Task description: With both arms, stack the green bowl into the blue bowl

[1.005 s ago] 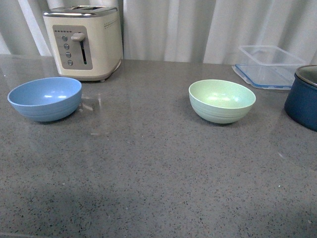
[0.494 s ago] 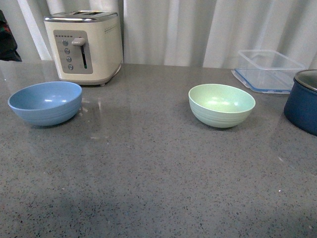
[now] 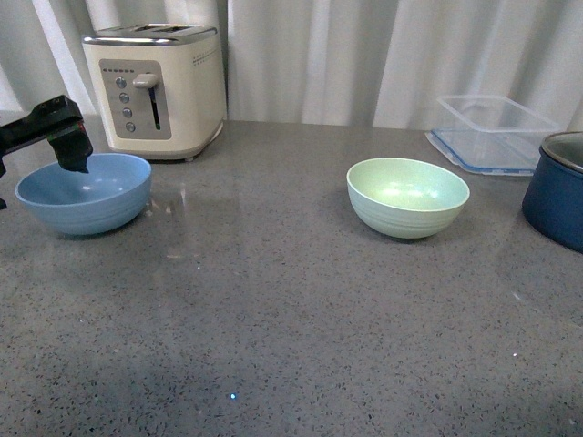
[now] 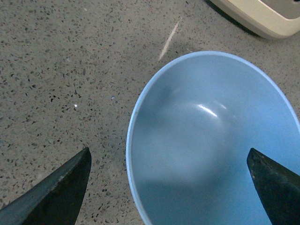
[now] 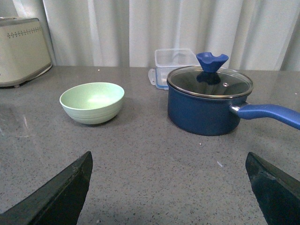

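Right pincer (image 5: 168, 157): spread wide, empty, low over the near worktop (image 3: 273, 328), well short of the green bowl (image 3: 407, 196). Advance level; straddle the bowl's near rim before closing. Green bowl: upright, middle right, apart from the pot (image 3: 557, 187). Blue bowl (image 3: 84, 193): upright, middle left, just in front of the toaster (image 3: 155, 86). Left pincer (image 4: 168, 154): spread wide above it, one finger outside the rim, one inside. Probably best lowered squarely onto the wall, without tipping.

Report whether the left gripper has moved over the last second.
Yes. The left gripper entered the front view from the left, toward the toaster, and now hangs open over the blue bowl.
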`<control>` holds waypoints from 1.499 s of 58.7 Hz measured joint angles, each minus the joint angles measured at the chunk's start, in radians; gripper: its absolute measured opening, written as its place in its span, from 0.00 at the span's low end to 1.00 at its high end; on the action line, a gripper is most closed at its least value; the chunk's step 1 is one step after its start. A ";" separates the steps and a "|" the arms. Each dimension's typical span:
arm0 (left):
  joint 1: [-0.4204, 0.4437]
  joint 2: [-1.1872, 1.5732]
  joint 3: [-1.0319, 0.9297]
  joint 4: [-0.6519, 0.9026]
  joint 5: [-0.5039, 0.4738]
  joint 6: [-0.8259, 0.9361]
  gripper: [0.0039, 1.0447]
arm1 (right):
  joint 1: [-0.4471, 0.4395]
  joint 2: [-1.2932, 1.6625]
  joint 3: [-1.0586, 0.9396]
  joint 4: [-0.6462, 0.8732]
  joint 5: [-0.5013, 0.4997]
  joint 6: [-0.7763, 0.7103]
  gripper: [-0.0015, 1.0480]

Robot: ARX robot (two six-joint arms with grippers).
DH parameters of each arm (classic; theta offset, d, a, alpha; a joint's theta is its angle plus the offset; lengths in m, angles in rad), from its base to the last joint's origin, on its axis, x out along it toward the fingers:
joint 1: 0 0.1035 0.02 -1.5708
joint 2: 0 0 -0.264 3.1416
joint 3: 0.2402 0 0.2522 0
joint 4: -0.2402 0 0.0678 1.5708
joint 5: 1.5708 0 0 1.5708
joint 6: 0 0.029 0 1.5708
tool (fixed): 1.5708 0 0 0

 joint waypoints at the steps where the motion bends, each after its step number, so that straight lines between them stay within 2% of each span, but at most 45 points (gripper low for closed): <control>1: -0.002 0.006 0.004 0.000 0.000 0.000 0.94 | 0.000 0.000 0.000 0.000 0.000 0.000 0.90; 9: -0.009 0.031 0.015 -0.003 -0.007 -0.003 0.92 | 0.000 0.000 0.000 0.000 0.000 0.000 0.90; 45: -0.019 0.044 0.027 -0.014 0.011 -0.027 0.03 | 0.000 0.000 0.000 0.000 0.000 0.000 0.90; 61: -0.052 0.012 0.027 -0.013 0.034 -0.041 0.03 | 0.000 0.000 0.000 0.000 0.000 0.000 0.90; 88: -0.225 0.043 0.148 -0.035 0.045 -0.082 0.03 | 0.000 0.000 0.000 0.000 0.000 0.000 0.90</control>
